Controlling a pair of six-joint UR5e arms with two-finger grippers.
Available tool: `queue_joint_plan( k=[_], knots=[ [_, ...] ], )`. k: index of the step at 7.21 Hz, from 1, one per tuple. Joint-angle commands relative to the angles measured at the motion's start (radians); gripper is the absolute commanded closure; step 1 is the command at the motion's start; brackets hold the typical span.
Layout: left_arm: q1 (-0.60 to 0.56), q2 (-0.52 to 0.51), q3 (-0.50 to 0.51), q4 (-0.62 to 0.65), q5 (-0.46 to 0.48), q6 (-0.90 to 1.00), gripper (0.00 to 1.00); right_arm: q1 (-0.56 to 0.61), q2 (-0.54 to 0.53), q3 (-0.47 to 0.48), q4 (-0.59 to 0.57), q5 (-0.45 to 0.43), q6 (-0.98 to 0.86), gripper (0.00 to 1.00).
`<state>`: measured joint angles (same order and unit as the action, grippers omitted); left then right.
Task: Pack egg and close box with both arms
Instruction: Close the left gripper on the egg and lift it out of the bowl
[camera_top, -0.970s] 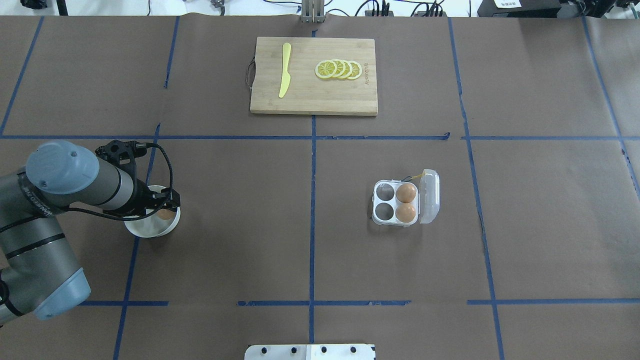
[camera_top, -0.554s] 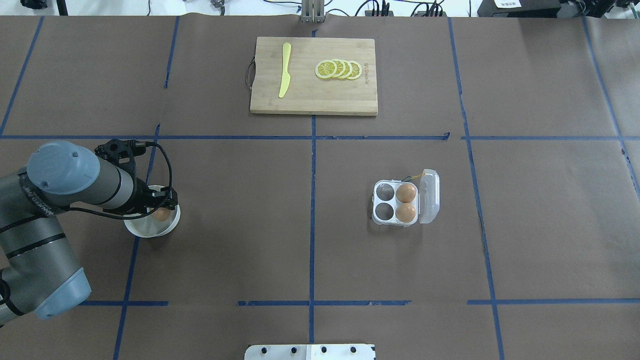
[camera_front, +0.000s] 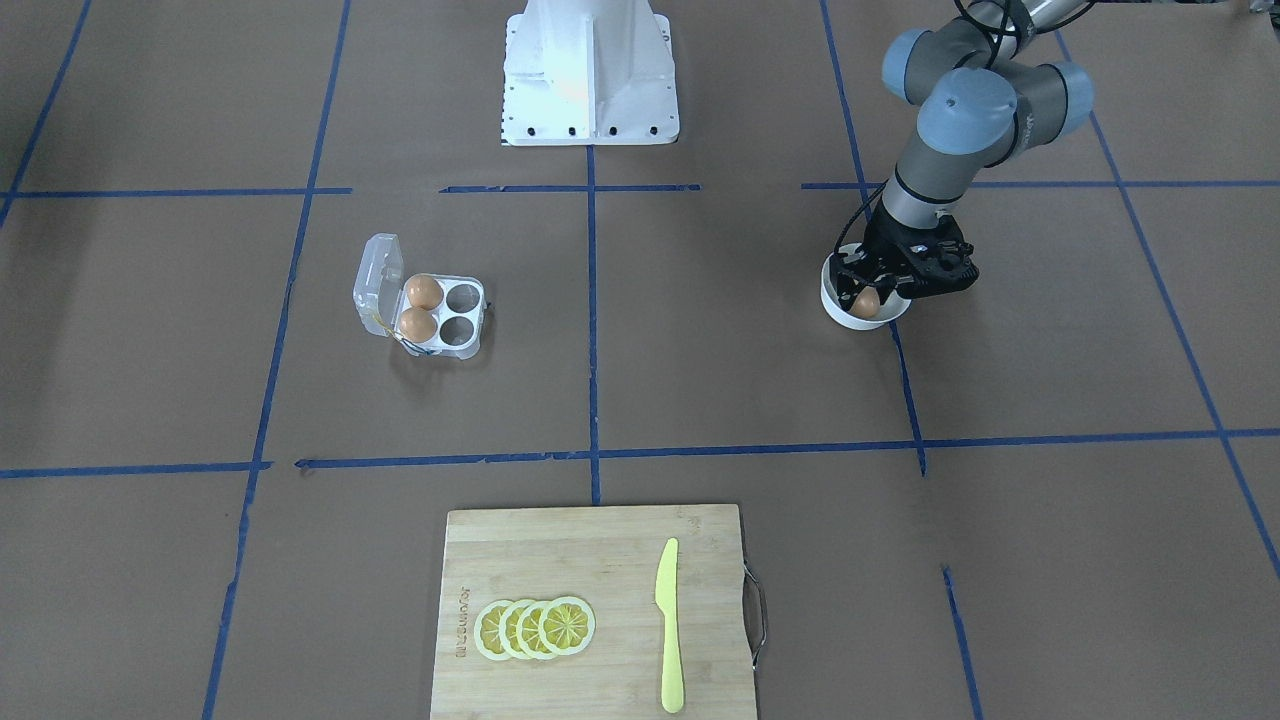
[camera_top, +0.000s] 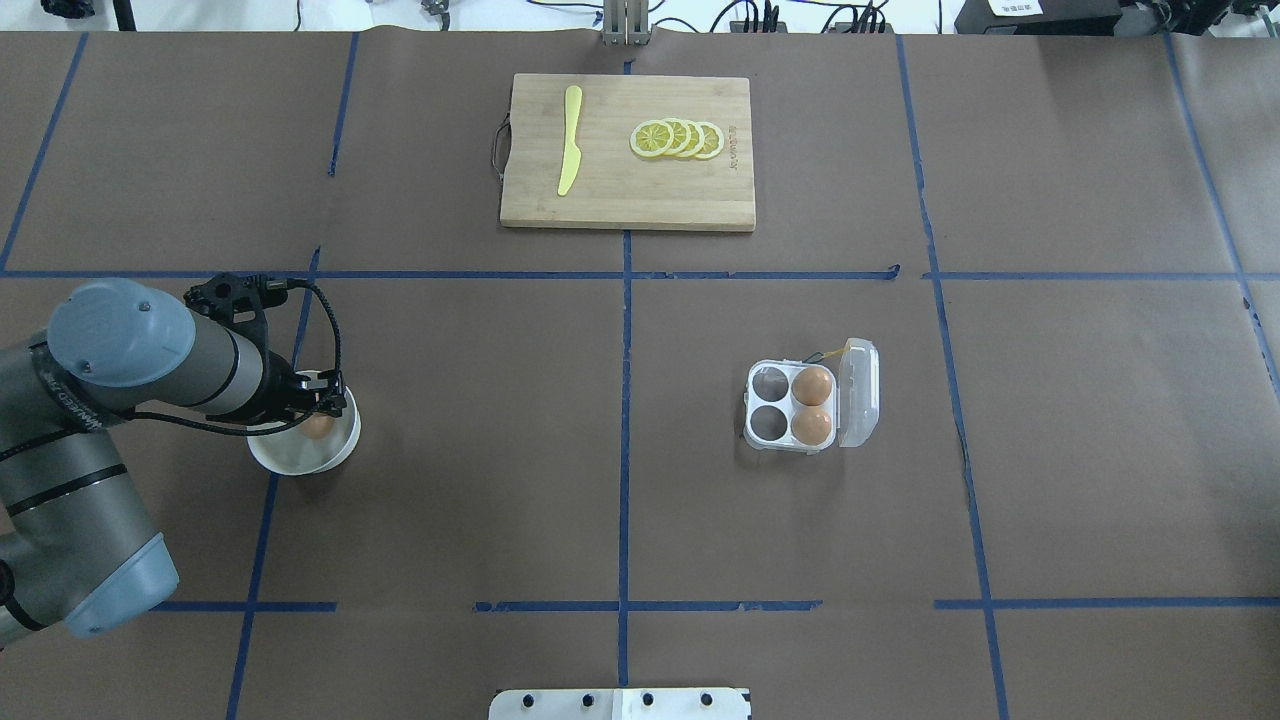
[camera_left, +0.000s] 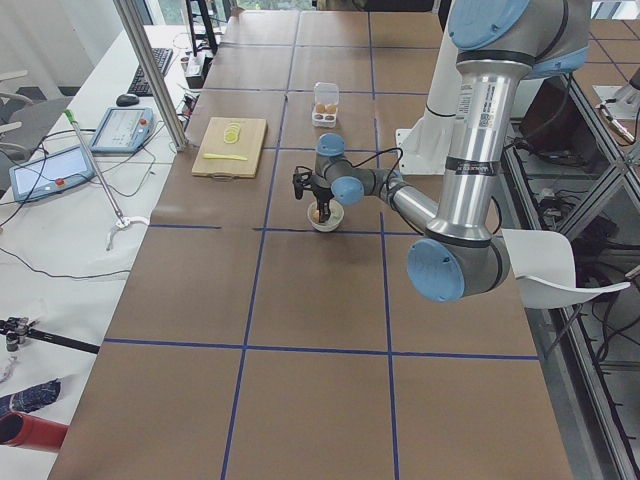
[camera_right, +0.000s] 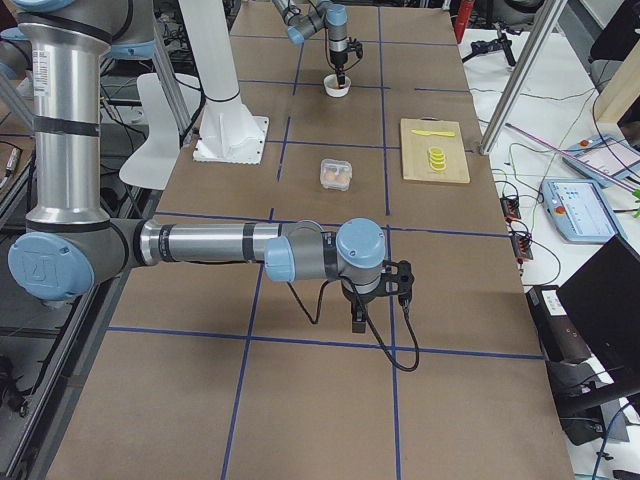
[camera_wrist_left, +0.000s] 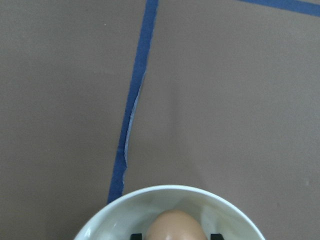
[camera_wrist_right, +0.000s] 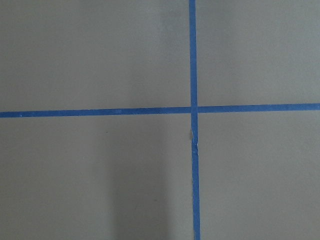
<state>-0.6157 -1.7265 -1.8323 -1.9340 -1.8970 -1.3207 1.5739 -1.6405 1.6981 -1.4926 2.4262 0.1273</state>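
Note:
The egg (camera_top: 317, 425) is tan-brown and sits between the fingers of my left gripper (camera_top: 318, 412), just above the floor of the round white bowl (camera_top: 300, 458). The left gripper is shut on it. In the left wrist view the egg (camera_wrist_left: 175, 227) shows between two black fingertips (camera_wrist_left: 135, 236) over the bowl (camera_wrist_left: 125, 210). The box (camera_top: 860, 392) is a clear egg case and lies open right of centre. Two eggs (camera_top: 812, 384) fill its right cups, and its left cups are empty. My right gripper (camera_right: 358, 318) shows only in the exterior right view, high over bare table. I cannot tell whether it is open or shut.
A wooden cutting board (camera_top: 625, 200) lies at the far middle. It bears a yellow knife (camera_top: 570, 140) and lemon slices (camera_top: 678, 138). The white robot base (camera_front: 588, 70) stands at the near edge. Blue tape lines cross the brown table cover.
The left gripper and wrist have shifted a little left over the bowl. The egg has moved with them relative to the bowl. The box is unchanged.

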Motion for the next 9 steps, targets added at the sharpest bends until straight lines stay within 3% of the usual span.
queue_joint_plan(
  k=[1, 4, 5, 7, 9],
  knots=[
    [-0.007, 0.033, -0.088, 0.039, 0.004, 0.0, 1.0, 0.0, -0.001, -0.002, 0.0, -0.001, 0.0, 0.0],
    [-0.013, 0.033, -0.281, 0.235, 0.003, 0.0, 1.0, 0.0, -0.004, 0.008, 0.002, 0.001, 0.002, 0.0],
    [-0.012, -0.066, -0.271, 0.237, -0.001, -0.003, 1.0, 0.0, -0.005, 0.011, 0.003, 0.001, 0.002, 0.0],
    [0.002, -0.363, -0.095, 0.227, -0.002, -0.127, 1.0, 0.0, -0.028, 0.011, 0.011, 0.001, 0.002, 0.0],
    [0.049, -0.511, 0.057, 0.056, 0.01, -0.219, 1.0, 0.0, -0.028, 0.011, 0.011, 0.004, 0.003, 0.0]
  ],
)
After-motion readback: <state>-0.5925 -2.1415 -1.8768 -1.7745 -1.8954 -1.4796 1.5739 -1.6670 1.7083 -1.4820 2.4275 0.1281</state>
